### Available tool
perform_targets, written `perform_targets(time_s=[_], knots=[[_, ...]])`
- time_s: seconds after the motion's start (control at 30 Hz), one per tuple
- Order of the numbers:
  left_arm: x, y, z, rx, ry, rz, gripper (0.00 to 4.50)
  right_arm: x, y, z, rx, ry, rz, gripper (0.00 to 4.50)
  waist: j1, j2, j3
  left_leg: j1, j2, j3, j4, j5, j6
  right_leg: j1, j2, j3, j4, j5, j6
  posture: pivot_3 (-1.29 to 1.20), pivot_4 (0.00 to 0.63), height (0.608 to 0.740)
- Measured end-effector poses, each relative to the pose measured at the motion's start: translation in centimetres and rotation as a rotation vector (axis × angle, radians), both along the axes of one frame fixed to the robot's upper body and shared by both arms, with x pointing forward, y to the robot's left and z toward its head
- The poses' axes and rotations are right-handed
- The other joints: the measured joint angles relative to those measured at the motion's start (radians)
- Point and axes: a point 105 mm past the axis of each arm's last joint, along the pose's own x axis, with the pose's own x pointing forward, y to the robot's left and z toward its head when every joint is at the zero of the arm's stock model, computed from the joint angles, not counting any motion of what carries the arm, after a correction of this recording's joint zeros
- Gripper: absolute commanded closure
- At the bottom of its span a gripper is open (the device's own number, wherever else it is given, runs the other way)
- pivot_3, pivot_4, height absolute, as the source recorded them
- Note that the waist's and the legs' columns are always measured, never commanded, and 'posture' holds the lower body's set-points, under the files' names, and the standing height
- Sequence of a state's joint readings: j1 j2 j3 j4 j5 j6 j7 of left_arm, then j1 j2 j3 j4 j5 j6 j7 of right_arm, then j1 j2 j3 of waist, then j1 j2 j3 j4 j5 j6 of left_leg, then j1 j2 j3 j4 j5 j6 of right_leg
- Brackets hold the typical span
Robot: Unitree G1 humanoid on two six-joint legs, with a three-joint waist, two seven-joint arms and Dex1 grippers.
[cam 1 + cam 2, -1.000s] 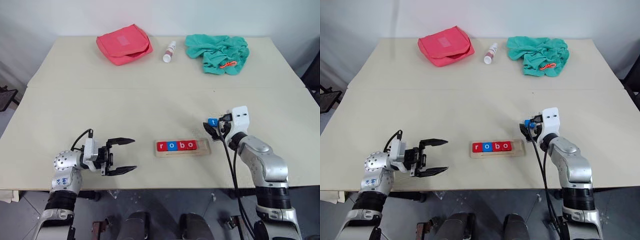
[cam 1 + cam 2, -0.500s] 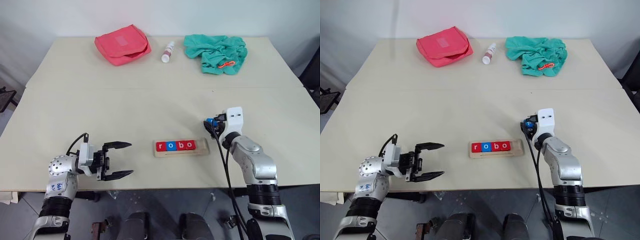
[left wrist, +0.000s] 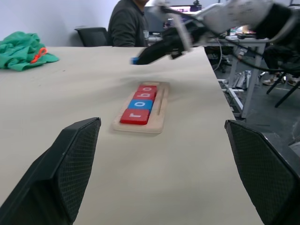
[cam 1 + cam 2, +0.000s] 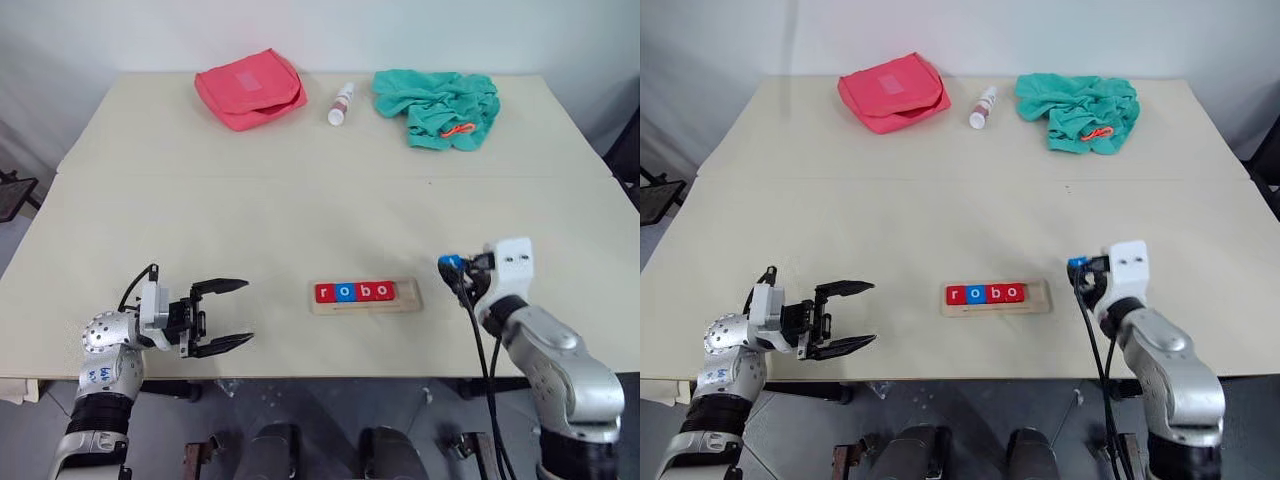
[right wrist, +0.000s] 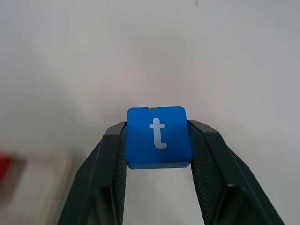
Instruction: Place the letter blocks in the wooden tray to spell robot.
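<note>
A: In the head views, the right gripper (image 4: 452, 270) is seen just to the right of the wooden tray (image 4: 365, 295), raised off the table (image 4: 300, 200), with a blue block (image 4: 450, 263) pinched at its tip. The left gripper (image 4: 225, 315) is held spread wide and empty, well to the left of the tray.

B: And what is counted as done there?

A: Four letter blocks (image 4: 353, 292) are seated in the tray's groove, read as r, o, b, o. One slot at the tray's right end is left bare.

B: Is that confirmed from the left wrist?

A: Yes. The same red, blue, red, red row (image 3: 140, 103) is shown lying in the tray (image 3: 159, 110), and the blue block (image 3: 134, 60) is carried above the table beyond the tray's far end.

B: And the right wrist?

A: The block is shown clamped between both fingers (image 5: 206, 150), its face marked t (image 5: 158, 136).

B: So what is left?

A: Judged from this, only the t remains to be set into the last slot and let go.
</note>
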State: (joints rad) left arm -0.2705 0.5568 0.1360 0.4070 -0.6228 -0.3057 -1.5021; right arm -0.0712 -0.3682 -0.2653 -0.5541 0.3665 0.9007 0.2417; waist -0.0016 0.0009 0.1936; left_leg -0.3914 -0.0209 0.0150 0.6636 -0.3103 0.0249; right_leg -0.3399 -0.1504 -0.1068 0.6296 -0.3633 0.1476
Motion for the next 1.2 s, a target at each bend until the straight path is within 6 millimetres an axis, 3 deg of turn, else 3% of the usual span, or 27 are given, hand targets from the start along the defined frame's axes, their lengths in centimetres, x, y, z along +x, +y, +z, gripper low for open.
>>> perform_targets(time_s=[0.2,0.47,0.5,0.63,0.8,1.0,1.2], knots=[[0.4,-0.4,0.4,0.001,-0.014,-0.015,0.0,-1.3,-0.2,-0.6,0.02,0.029,-0.037,3.03,0.0,0.0,0.0,0.001,0.001,0.0,0.0,0.0,0.0,0.0,0.001,0.0,0.0,0.0,0.0,0.0,0.15,0.74],[0.5,-0.7,0.5,-0.001,-0.018,-0.025,0.0,-1.7,0.1,-1.6,0.052,0.054,-0.058,0.23,-0.001,0.0,0.0,0.001,0.0,0.001,0.0,0.0,0.0,0.0,0.0,0.001,0.0,0.0,0.0,0.0,0.15,0.74],[0.5,-0.6,0.5,-0.001,-0.018,-0.025,0.0,-1.7,0.1,-1.6,0.053,0.055,-0.054,0.03,-0.001,0.0,0.0,0.001,0.0,0.001,0.0,0.0,0.0,0.0,0.0,0.001,0.0,0.0,0.0,0.0,0.15,0.74],[0.5,-0.7,0.6,0.0,-0.02,-0.028,0.0,-1.9,0.1,-0.8,0.0,0.055,0.046,0.03,0.0,0.0,0.0,0.001,0.0,0.001,0.0,0.0,0.0,0.0,0.0,0.001,0.0,0.0,0.0,0.0,0.15,0.74],[0.3,-0.8,0.6,-0.002,-0.021,-0.032,0.0,-2.6,-0.9,1.0,-0.237,0.079,0.295,0.03,0.0,0.0,0.0,0.001,0.0,0.002,0.0,0.0,0.0,0.001,0.0,0.001,-0.002,0.0,0.0,0.0,0.15,0.74],[0.0,-1.1,0.3,-0.016,-0.02,-0.038,0.0,-2.6,-2.5,0.9,-0.486,0.216,0.641,0.03,0.0,0.0,0.0,0.001,0.001,0.004,0.001,0.0,0.001,0.002,0.0,0.001,-0.004,0.0,0.0,0.0,0.15,0.74],[-0.8,-1.4,0.0,-0.02,-0.024,-0.047,0.0,-1.2,-3.5,0.7,-0.662,0.253,0.886,0.03,-0.001,-0.001,0.0,0.0,0.001,0.004,0.001,0.0,0.001,0.002,0.0,0.0,-0.004,0.0,0.0,0.0,0.15,0.74]])
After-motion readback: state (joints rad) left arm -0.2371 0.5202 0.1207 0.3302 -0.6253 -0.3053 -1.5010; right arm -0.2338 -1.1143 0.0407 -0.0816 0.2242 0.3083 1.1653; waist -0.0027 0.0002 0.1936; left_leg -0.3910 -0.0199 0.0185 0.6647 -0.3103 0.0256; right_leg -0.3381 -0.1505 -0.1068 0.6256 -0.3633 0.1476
